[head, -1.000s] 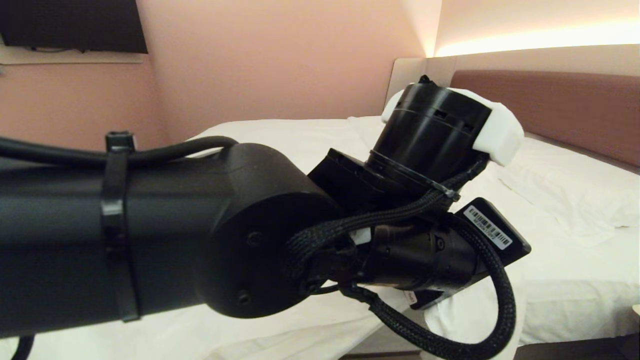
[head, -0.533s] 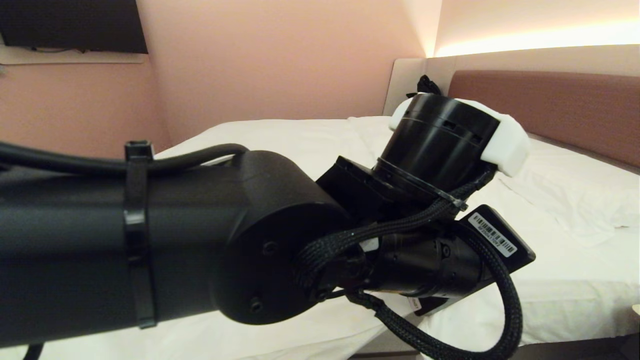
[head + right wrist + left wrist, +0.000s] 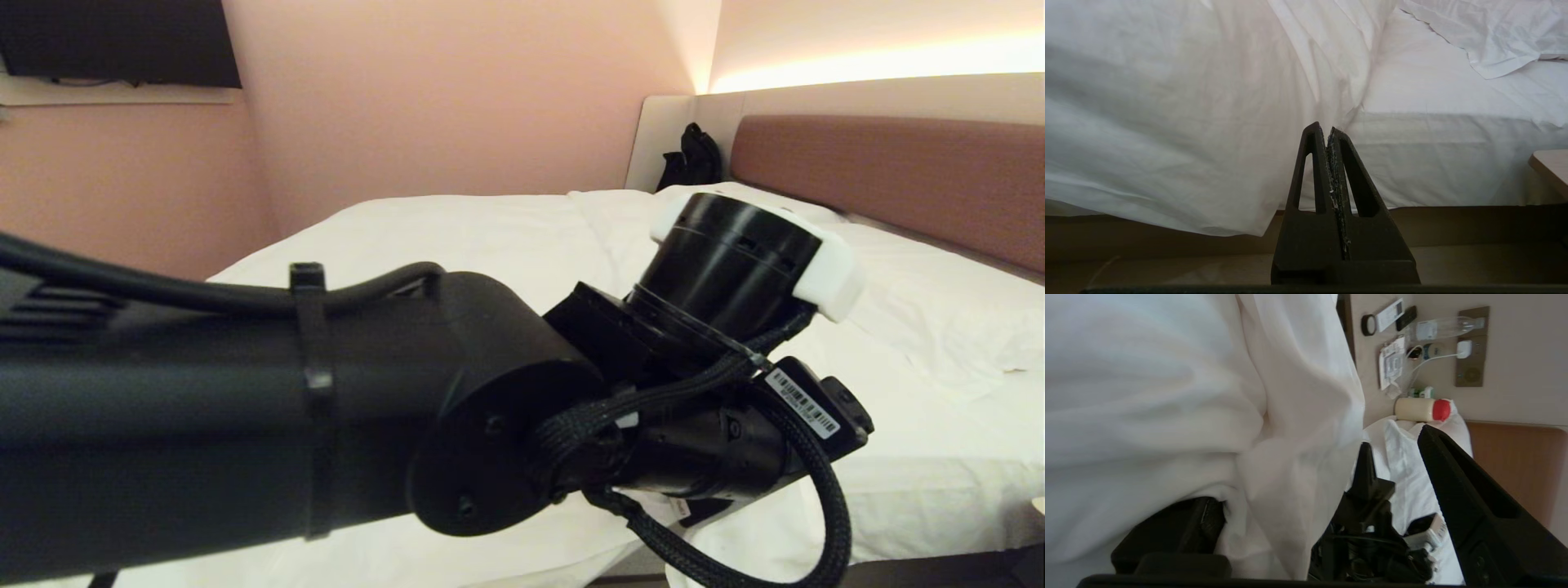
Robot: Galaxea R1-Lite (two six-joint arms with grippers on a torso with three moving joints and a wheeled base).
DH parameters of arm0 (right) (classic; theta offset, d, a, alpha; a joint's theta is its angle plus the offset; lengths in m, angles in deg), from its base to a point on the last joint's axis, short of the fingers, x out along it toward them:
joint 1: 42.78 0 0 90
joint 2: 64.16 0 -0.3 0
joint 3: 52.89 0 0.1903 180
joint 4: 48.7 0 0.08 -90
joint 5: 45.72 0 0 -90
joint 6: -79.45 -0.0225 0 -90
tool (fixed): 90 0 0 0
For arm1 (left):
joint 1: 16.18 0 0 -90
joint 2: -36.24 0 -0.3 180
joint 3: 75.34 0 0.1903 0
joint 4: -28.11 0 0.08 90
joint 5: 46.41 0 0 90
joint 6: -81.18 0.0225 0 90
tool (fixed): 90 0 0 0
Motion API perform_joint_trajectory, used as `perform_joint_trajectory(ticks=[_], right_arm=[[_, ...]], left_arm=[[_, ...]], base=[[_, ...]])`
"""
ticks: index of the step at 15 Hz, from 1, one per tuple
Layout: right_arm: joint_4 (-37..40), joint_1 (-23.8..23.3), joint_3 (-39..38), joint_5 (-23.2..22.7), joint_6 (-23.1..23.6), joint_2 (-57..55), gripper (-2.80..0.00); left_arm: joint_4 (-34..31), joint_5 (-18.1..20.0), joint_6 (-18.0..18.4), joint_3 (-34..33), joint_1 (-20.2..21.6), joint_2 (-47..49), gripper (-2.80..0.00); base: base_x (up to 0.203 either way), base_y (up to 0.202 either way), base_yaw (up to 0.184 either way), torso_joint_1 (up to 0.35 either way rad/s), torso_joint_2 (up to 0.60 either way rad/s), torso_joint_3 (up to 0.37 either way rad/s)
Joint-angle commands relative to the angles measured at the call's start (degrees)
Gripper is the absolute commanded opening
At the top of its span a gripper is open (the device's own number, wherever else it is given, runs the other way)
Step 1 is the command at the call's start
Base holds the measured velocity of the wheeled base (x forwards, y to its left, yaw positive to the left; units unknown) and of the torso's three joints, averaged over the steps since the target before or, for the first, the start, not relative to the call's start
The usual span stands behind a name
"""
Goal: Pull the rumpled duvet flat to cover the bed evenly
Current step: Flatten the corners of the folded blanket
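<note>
The white duvet (image 3: 457, 237) lies spread over the bed (image 3: 922, 482), with its edge hanging down the near side (image 3: 1167, 134). My left arm's wrist (image 3: 735, 269) hovers low over the near edge and hides its own fingers in the head view. In the left wrist view the left gripper (image 3: 1314, 469) stands open. A loose fold of the duvet (image 3: 1274, 428) drapes between the jaws and over one finger, while the other finger (image 3: 1453, 490) is bare. My right gripper (image 3: 1327, 130) is shut on nothing, parked low facing the bed's side.
The reddish-brown headboard (image 3: 898, 171) runs along the right, with a black bag (image 3: 694, 155) at its corner. A bedside shelf holds a bottle (image 3: 1445, 327), a remote and a cream cylinder with a red cap (image 3: 1421, 409). A wooden corner (image 3: 1549, 163) juts beside the bed base (image 3: 1453, 232).
My left wrist has sunk toward the bed and the forearm has slid forward. The black bag behind it has come into view.
</note>
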Motion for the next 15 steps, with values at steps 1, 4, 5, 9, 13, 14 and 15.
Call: perform_joint_trajectory(ticks=[1, 4, 5, 9, 13, 14, 15], right_arm=[[0.0, 0.0, 0.0, 0.0, 0.0, 0.0, -2.8], [0.0, 0.0, 0.0, 0.0, 0.0, 0.0, -2.8], [0.0, 0.0, 0.0, 0.0, 0.0, 0.0, -2.8], [0.0, 0.0, 0.0, 0.0, 0.0, 0.0, -2.8], [0.0, 0.0, 0.0, 0.0, 0.0, 0.0, -2.8], [0.0, 0.0, 0.0, 0.0, 0.0, 0.0, -2.8], [0.0, 0.0, 0.0, 0.0, 0.0, 0.0, -2.8]], left_arm=[[-0.1, -0.1, -0.5, 0.0, 0.1, 2.4, 0.0], [0.0, 0.5, -0.7, 0.0, 1.0, 3.3, 0.0], [0.6, 0.6, -0.7, 1.1, 0.9, 4.1, 0.0], [5.2, 0.6, -1.9, 3.3, 0.8, 7.4, 0.0], [5.3, 0.7, -1.7, 0.3, 0.6, 7.6, 0.0], [5.3, 0.6, -1.6, 0.2, 0.5, 8.1, 0.0], [5.3, 0.6, -1.6, 0.0, 0.5, 8.1, 0.0]], base=[[0.0, 0.0, 0.0, 0.0, 0.0, 0.0], [0.0, 0.0, 0.0, 0.0, 0.0, 0.0], [0.0, 0.0, 0.0, 0.0, 0.0, 0.0], [0.0, 0.0, 0.0, 0.0, 0.0, 0.0], [0.0, 0.0, 0.0, 0.0, 0.0, 0.0], [0.0, 0.0, 0.0, 0.0, 0.0, 0.0], [0.0, 0.0, 0.0, 0.0, 0.0, 0.0]])
